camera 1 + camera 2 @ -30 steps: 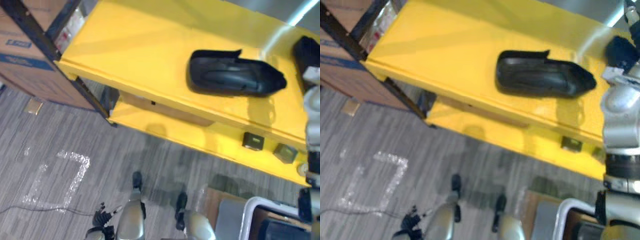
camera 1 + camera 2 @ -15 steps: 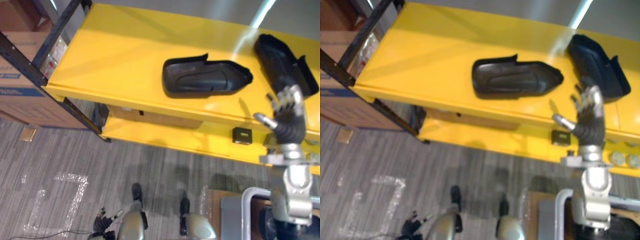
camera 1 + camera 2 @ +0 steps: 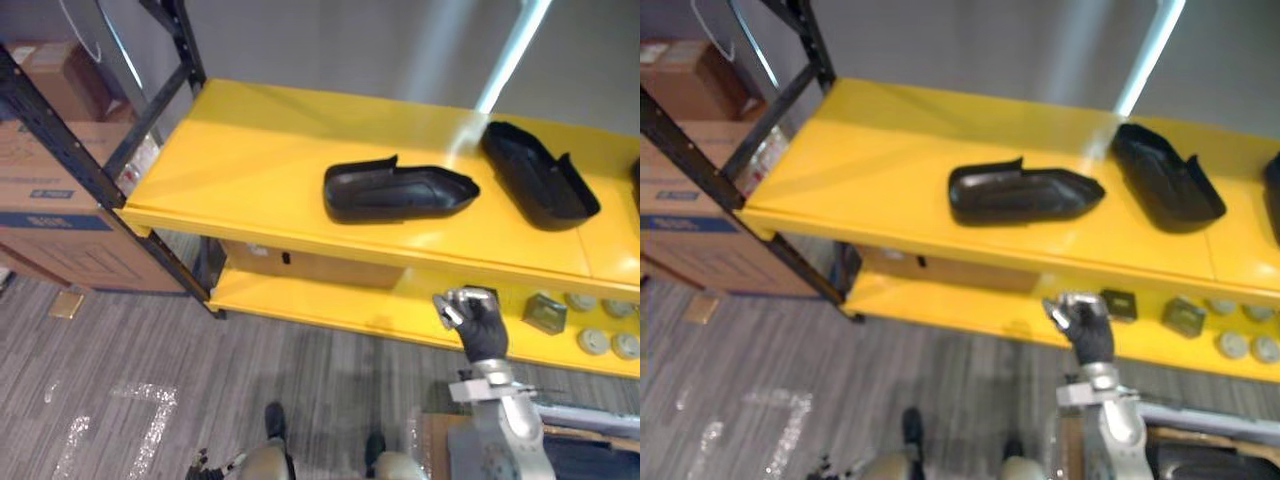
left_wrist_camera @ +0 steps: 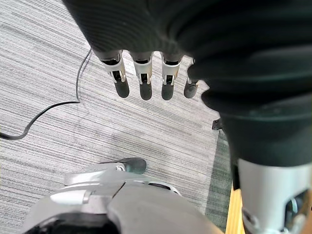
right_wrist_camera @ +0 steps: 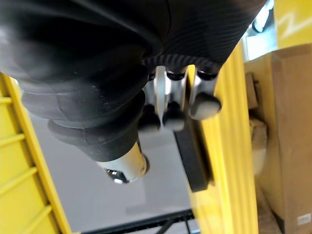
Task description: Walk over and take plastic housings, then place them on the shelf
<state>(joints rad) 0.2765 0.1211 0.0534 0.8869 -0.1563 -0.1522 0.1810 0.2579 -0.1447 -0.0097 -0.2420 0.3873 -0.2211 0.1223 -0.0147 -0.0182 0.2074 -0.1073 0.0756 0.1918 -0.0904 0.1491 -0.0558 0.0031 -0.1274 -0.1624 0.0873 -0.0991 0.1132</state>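
Note:
Two black plastic housings lie on the top board of the yellow shelf [image 3: 250, 150]: a long one [image 3: 398, 190] in the middle and a second [image 3: 540, 186] to its right. A third dark piece [image 3: 636, 185] shows at the right edge. My right hand [image 3: 478, 322] is raised in front of the lower shelf board, below the housings, curled into a fist with nothing in it. Its curled fingers [image 5: 168, 107] show in the right wrist view, with a housing [image 5: 192, 156] past them. My left hand [image 4: 142, 78] hangs over the grey carpet, fingers straight and empty.
Cardboard boxes [image 3: 50, 215] stand beyond the shelf's black frame [image 3: 70, 150] to the left. The lower shelf board carries a brown box [image 3: 310, 268], small dark blocks [image 3: 545, 312] and grey discs [image 3: 600, 342]. A tape outline [image 3: 120, 425] marks the carpet.
The camera has swung, so the whole scene shifted. My right hand dropped from in front of the top board to the lower board and curled from spread fingers into a fist.

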